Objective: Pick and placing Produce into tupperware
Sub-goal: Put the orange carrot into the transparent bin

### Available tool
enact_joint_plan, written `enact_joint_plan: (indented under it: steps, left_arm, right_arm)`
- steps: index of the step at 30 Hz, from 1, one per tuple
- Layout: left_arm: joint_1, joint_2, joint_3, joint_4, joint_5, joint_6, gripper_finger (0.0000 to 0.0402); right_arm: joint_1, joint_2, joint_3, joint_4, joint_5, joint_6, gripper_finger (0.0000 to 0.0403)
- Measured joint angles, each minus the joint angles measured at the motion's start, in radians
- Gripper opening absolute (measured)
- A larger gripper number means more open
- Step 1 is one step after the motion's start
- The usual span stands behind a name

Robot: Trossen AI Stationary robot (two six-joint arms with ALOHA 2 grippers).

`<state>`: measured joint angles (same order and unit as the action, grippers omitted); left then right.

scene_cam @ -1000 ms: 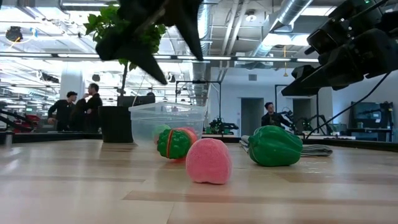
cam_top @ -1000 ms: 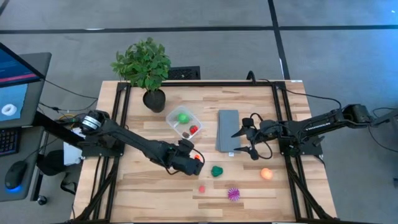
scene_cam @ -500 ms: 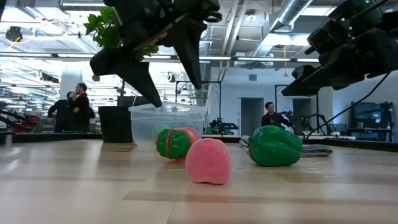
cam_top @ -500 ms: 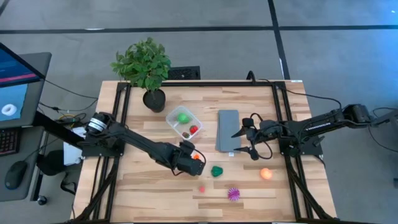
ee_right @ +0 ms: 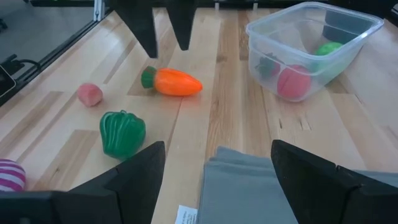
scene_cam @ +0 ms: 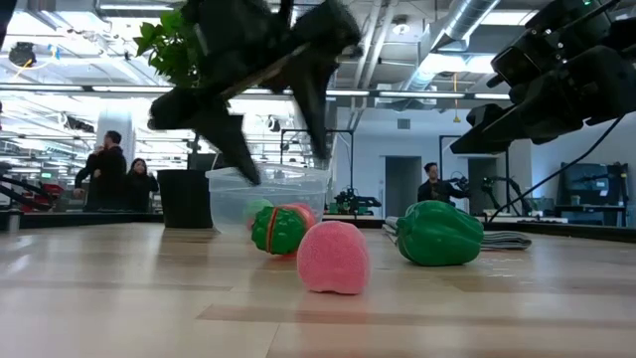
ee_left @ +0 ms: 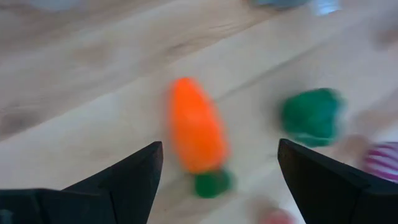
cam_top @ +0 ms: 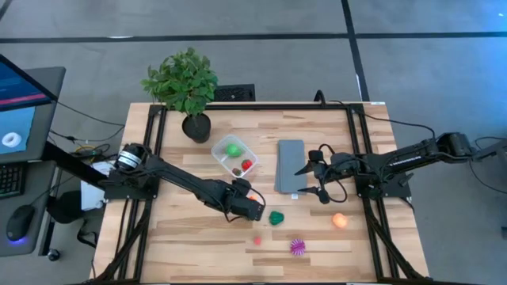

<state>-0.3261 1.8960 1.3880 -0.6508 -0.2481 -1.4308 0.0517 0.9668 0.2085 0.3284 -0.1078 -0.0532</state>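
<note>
Left hand (ee_left: 214, 163) open (above carrot (ee_left: 196, 132))

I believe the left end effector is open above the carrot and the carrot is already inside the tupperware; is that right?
Not quite. The left end effector is open above the carrot, but the carrot lies on the table, outside the tupperware. The right wrist view shows it.

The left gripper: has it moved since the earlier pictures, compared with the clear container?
Yes. In the low view the left gripper has moved lower, with little change in its sideways distance from the tupperware; it now hovers open over the orange carrot.
</note>
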Motion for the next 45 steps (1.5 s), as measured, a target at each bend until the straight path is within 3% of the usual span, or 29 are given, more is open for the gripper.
enact_joint_plan:
  steps: [8, 14, 23, 45]
  left_arm:
    - [0.007, 0.031, 0.129, -0.166, -0.007, 0.026, 0.0306]
    - [0.017, 0.116, 0.236, -0.210, 0.031, 0.066, 0.0306]
    - [0.027, 0.244, 0.453, -0.463, 0.066, 0.158, 0.0306]
    - [0.053, 0.262, 0.465, -0.507, 0.051, 0.224, 0.0306]
  right_arm:
    - [0.000, 0.000, 0.000, -0.006, 0.000, 0.000, 0.0317]
    - [0.000, 0.000, 0.000, -0.010, 0.000, 0.000, 0.0317]
    - [0.000, 0.001, -0.001, -0.013, 0.000, 0.000, 0.0317]
    - [0.000, 0.001, -0.001, -0.030, 0.000, 0.020, 0.0317]
